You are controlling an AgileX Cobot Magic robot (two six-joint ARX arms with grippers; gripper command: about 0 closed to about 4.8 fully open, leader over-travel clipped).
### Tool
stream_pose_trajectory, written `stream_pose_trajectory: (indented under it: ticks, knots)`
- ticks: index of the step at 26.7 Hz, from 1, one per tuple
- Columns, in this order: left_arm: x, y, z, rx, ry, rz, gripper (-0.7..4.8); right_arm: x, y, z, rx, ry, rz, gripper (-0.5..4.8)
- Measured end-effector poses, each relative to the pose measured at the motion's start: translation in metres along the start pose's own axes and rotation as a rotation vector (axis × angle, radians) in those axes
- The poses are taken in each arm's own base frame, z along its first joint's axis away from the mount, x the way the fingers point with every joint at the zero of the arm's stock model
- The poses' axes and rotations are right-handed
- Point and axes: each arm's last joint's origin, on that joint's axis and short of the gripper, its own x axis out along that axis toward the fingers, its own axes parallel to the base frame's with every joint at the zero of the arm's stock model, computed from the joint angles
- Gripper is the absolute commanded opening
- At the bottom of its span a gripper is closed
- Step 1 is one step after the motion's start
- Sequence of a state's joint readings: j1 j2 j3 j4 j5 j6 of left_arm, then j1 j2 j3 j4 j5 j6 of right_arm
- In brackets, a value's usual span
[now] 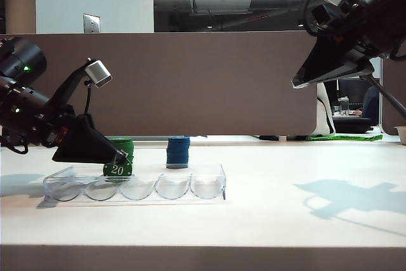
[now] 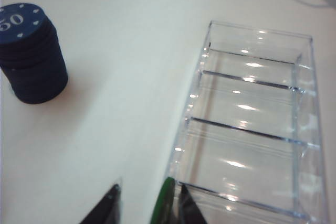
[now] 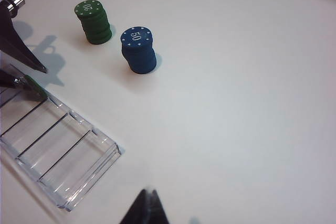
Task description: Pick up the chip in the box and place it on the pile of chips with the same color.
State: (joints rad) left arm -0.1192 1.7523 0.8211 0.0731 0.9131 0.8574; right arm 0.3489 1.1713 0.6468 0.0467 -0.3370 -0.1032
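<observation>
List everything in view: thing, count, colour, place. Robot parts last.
chip: one, dark green with white 20, on edge at the clear tray's back wall, between the left gripper's fingers.
box: one, clear plastic, five scalloped slots, near front of table, left of centre.
pile of chips: one short stack, green, behind the tray.
blue stack: one, blue, marked 50, beside the green pile, toward the right gripper's side.
table: one, white, under everything.
left gripper: one, black, low at the tray's left end, open around the chip.
right gripper: one, black, raised high on the right, holding nothing, fingertips together.
</observation>
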Motion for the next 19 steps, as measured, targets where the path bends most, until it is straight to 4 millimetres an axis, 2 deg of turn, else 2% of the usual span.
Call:
stream_pose_trajectory:
  ticks: [2, 19]
  knots:
    - [-0.0001, 0.0001, 0.0002, 0.001, -0.001, 0.001, 1.16, 0.0, 0.0, 0.0001, 0.0, 0.0, 0.0, -0.05]
    - [-0.0001, 0.0004, 0.0004, -0.019, -0.002, 0.003, 1.15, 0.0, 0.0, 0.0, 0.0, 0.0, 0.0, -0.05]
